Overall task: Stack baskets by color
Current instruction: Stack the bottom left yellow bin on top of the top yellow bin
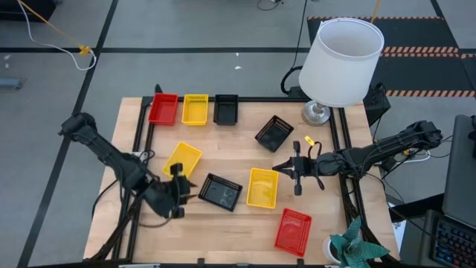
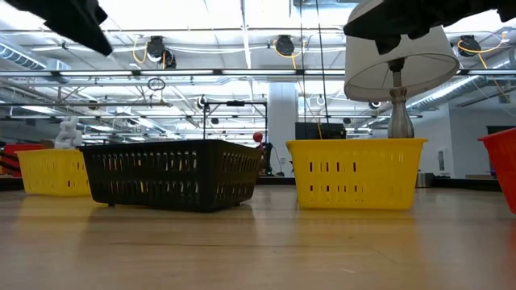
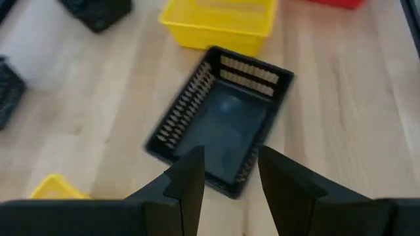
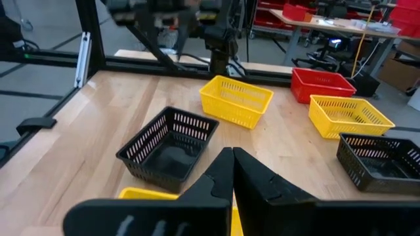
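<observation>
Two parted, empty fingers of the left gripper (image 3: 226,187) hover beside the black perforated plastic basket (image 1: 220,191) lying mid-table, whose thin rim could slip sideways if the jaws close off-centre.

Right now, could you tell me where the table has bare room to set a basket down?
Bare wood lies between the back row's red basket and the tilted yellow basket, and along the front edge left of the front red basket. The middle is crowded around the black basket.

Left gripper (image 1: 181,190) hovers beside a black basket (image 1: 220,192), empty.
</observation>
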Motion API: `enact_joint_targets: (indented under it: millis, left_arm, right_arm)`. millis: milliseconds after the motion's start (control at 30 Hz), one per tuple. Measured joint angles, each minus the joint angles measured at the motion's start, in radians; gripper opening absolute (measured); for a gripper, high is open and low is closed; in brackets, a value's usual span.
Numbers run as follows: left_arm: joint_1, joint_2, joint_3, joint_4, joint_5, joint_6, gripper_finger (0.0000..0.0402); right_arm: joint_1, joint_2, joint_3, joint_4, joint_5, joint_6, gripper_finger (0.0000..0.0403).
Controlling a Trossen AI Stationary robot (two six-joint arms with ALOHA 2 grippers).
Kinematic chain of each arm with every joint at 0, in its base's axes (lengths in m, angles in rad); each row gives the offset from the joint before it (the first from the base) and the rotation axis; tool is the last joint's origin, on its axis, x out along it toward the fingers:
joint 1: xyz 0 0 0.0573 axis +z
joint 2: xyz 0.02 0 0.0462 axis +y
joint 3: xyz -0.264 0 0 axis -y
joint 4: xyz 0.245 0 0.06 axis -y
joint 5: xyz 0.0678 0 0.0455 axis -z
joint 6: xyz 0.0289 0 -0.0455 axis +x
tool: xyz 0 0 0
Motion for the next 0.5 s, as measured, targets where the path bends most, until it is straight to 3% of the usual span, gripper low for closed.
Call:
enact_joint_targets:
  millis: [233,500]
  left_arm:
    - [-0.082,0.07,0.0,-0.132,-0.031,-0.079,0.0153]
    - [-0.102,0.07,-0.015,-0.378,-0.069,-0.214,0.0207]
  right_arm:
    - [-0.001,0.0,0.0,0.017,0.0,-0.002,0.0]
    - [-0.001,0.0,0.0,0.015,0.0,-0.002,0.0]
